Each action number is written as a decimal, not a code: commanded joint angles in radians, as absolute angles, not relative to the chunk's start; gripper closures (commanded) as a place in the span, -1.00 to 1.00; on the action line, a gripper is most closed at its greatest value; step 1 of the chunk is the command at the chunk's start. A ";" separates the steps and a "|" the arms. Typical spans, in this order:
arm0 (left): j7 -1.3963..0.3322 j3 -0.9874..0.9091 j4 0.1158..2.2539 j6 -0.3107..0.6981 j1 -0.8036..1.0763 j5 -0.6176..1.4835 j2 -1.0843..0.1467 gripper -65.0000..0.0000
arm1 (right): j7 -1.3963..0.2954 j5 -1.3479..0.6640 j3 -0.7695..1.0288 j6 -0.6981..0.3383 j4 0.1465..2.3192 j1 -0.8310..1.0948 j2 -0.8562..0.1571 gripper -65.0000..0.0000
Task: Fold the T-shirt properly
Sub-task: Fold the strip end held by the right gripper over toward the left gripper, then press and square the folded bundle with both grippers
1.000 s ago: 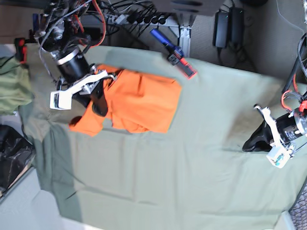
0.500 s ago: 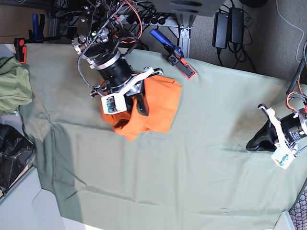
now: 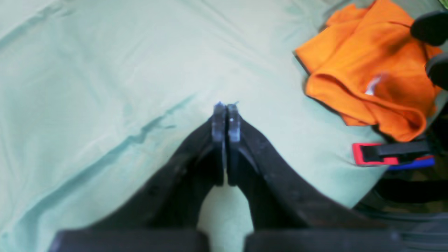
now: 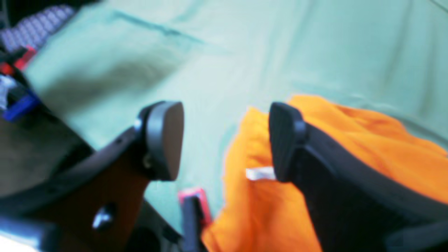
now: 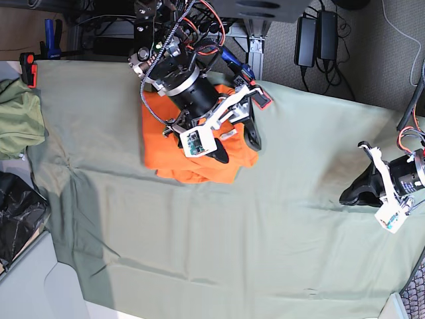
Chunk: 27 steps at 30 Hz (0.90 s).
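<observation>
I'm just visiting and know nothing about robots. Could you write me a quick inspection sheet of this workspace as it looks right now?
Surface: grey-green table cloth, wrinkled, covering the table.
Job's things: orange T-shirt lying bunched in a rough fold near the far edge; small white tag showing.
Clutter: red and blue clamp at the far edge by the shirt; olive-green garment bunched at the side.
Grippers: right gripper open above the shirt, holding nothing; left gripper shut and empty, apart from the shirt.
Cables: red and black wires on the right arm; power bricks on the floor.
Surroundings: carpeted floor.
</observation>
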<state>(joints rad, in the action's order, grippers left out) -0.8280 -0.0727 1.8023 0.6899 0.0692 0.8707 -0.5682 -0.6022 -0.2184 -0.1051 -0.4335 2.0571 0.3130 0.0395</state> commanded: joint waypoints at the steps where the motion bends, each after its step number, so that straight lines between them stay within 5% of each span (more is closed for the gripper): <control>1: -0.813 -0.081 1.821 0.698 0.056 0.896 -0.585 1.00 | -0.572 -0.249 -0.107 -0.569 2.074 0.308 0.052 -0.17; 10: -0.829 -0.081 1.821 0.698 0.056 0.899 -0.585 1.00 | -0.572 -0.299 -0.042 -0.568 2.120 0.305 0.052 -0.08; 12: -0.855 -0.081 1.821 0.698 0.056 0.899 -0.585 1.00 | -0.572 -0.295 0.007 -0.568 2.128 0.305 0.052 0.28; 14: -0.883 -0.081 1.821 0.698 0.056 0.911 -0.586 1.00 | -0.572 -0.296 0.070 -0.568 2.128 0.305 0.041 0.91; 15: -0.896 -0.081 1.821 0.698 0.057 0.921 -0.588 1.00 | -0.574 -0.296 0.104 -0.568 2.128 0.306 0.028 1.00; 21: -0.903 -0.081 1.872 0.698 0.134 0.946 -0.624 1.00 | -0.576 -0.356 0.311 -0.568 2.128 0.311 -0.087 1.00; 27: -0.844 0.042 2.143 0.698 0.287 0.855 -0.559 1.00 | -0.518 -0.357 0.425 -0.567 2.109 0.298 -0.199 1.00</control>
